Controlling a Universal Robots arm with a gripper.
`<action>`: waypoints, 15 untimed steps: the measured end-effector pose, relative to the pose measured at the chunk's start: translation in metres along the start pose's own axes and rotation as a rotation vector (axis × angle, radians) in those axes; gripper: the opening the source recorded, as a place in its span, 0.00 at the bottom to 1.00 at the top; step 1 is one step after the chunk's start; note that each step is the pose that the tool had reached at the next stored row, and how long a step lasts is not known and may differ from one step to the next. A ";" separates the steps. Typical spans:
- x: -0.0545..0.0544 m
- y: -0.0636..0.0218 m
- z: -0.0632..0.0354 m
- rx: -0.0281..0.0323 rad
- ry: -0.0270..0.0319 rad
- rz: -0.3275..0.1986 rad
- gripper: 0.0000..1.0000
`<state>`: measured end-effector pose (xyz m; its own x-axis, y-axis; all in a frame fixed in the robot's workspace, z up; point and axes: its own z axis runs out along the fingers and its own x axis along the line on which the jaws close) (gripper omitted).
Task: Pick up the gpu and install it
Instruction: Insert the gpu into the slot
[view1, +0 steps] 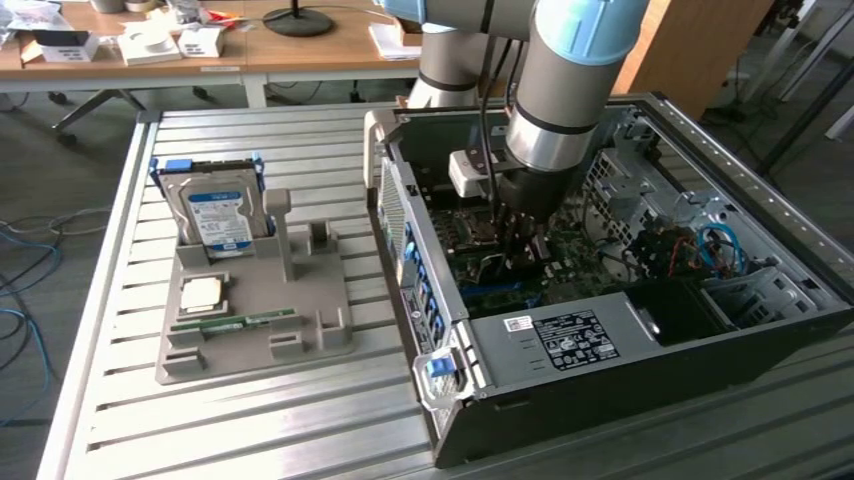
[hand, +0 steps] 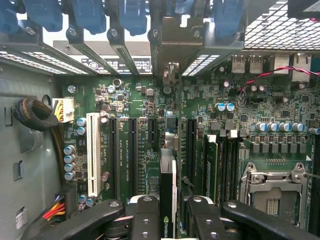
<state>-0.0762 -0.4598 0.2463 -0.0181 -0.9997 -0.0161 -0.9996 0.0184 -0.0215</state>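
The gpu (hand: 167, 190) stands edge-on between my fingers (hand: 145, 217), a thin black card with a green logo on its edge. My gripper (hand: 170, 222) is shut on it. The card runs along the black expansion slots (hand: 134, 150) of the green motherboard (hand: 240, 115), and its silvery bracket (hand: 172, 45) reaches the case's rear slot openings. I cannot tell whether its lower edge sits in a slot. In the exterior view my gripper (view1: 518, 240) is lowered deep inside the open computer case (view1: 601, 340).
A white slot (hand: 93, 152) and cable bundles (hand: 35, 115) lie beside the black slots, an empty CPU socket (hand: 272, 192) on the other side. At the exterior view's left, a grey tray (view1: 254, 350) holds a hard drive (view1: 218, 215), a processor chip (view1: 203, 292) and a memory stick (view1: 247, 322).
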 end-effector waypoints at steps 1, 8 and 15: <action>0.000 0.0000 0.0000 0.0000 0.0000 0.000 0.26; 0.000 0.0000 0.0000 0.0000 0.0001 0.000 0.34; 0.000 0.0000 0.0000 0.0000 0.0000 0.000 0.34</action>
<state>-0.0762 -0.4598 0.2463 -0.0181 -0.9997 -0.0161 -0.9996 0.0184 -0.0216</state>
